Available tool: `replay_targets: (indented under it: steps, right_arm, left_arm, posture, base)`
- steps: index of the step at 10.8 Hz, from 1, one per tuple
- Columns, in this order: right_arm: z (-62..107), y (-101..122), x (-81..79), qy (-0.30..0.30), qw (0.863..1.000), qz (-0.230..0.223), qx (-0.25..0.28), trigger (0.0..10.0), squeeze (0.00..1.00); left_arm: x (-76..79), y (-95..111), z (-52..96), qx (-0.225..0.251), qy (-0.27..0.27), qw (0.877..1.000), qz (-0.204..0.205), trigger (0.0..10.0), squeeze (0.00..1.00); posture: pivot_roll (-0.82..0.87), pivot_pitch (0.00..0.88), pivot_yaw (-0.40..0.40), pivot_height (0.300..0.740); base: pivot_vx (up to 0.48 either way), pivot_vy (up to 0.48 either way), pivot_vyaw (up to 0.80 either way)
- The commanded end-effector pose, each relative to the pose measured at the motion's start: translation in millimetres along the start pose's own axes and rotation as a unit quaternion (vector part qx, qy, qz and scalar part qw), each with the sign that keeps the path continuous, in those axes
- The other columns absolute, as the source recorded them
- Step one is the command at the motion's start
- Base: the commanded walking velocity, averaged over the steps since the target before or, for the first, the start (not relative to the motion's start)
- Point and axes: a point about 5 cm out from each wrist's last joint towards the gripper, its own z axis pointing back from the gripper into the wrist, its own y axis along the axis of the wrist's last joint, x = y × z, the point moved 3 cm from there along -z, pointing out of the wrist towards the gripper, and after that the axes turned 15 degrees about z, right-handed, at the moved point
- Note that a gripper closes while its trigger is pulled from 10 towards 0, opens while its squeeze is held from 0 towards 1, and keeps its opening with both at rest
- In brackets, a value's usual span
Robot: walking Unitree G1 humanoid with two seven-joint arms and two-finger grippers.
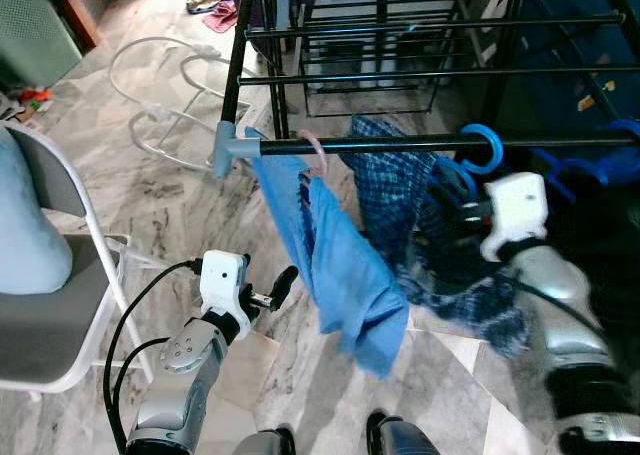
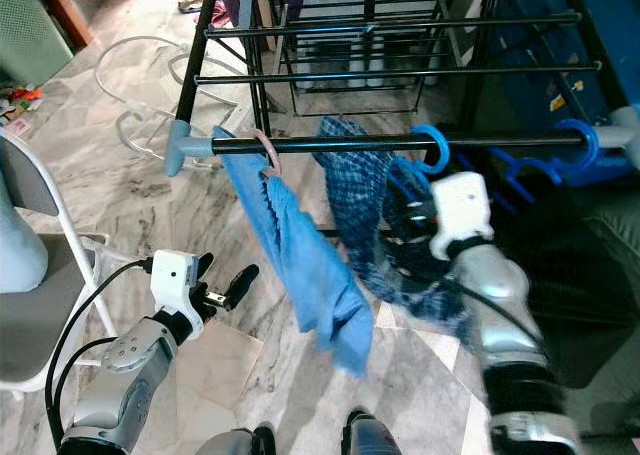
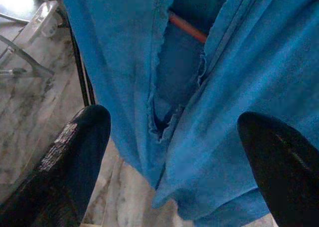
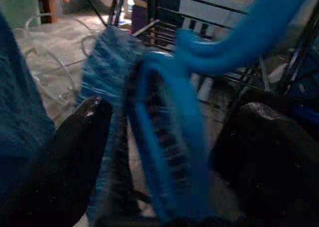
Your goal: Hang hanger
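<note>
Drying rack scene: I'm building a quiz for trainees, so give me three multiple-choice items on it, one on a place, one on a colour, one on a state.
1. Where is the blue hanger's hook?
A. Over the rack's front rail
B. On the floor
C. On the chair

2. What colour is the plain garment hanging nearest the rail's grey end cap?
A. Red
B. Light blue
C. White

3. How are the left gripper's fingers?
A. Clamped on the plain garment
B. Open, holding nothing
C. Shut on the rail

Answers: 1 A, the hook curls over the front rail. 2 B, the cloth is plain light blue. 3 B, the left wrist view shows both fingers spread before the cloth.
</note>
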Motion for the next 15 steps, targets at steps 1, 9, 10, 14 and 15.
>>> replay_targets:
  steps: [1,9,10,14,15]
  right_arm:
    - [-0.8,5,-2.9,0.002,1.0,-0.006,0.013,7.7,0.0]
    - [15.6,0,-7.4,-0.007,1.0,-0.021,0.017,2.2,0.0]
    - [16.9,-1,-7.3,-0.007,1.0,-0.02,0.016,2.3,0.0]
    - [27.2,-2,2.1,-0.022,1.0,-0.018,0.011,0.0,0.0]
    - [26.9,-2,2.1,-0.025,0.999,-0.017,0.012,0.0,0.0]
  left_arm:
    - [-5.5,-4,5.1,-0.006,0.011,1.0,-0.004,10.0,0.0]
    - [-3.4,-8,2.9,-0.013,0.009,1.0,-0.005,10.0,0.0]
    - [-3.8,-8,3.2,-0.013,0.009,1.0,-0.005,10.0,0.0]
    - [-6.8,-7,3.9,-0.015,0.011,1.0,-0.008,10.0,0.0]
    - [-6.4,-7,2.8,-0.016,0.008,1.0,-0.009,10.0,0.0]
  posture:
    - [-0.06,0.204,0.103,0.74]
    - [-0.08,0.207,0.104,0.74]
    - [-0.08,0.209,0.108,0.74]
    - [-0.08,0.207,0.113,0.74]
    - [-0.08,0.204,0.116,0.74]
  base:
    - [0.0,0.0,0.0]
    - [0.0,0.0,0.0]
    - [0.0,0.0,0.0]
    - [0.0,0.0,0.0]
    - [0.0,0.0,0.0]
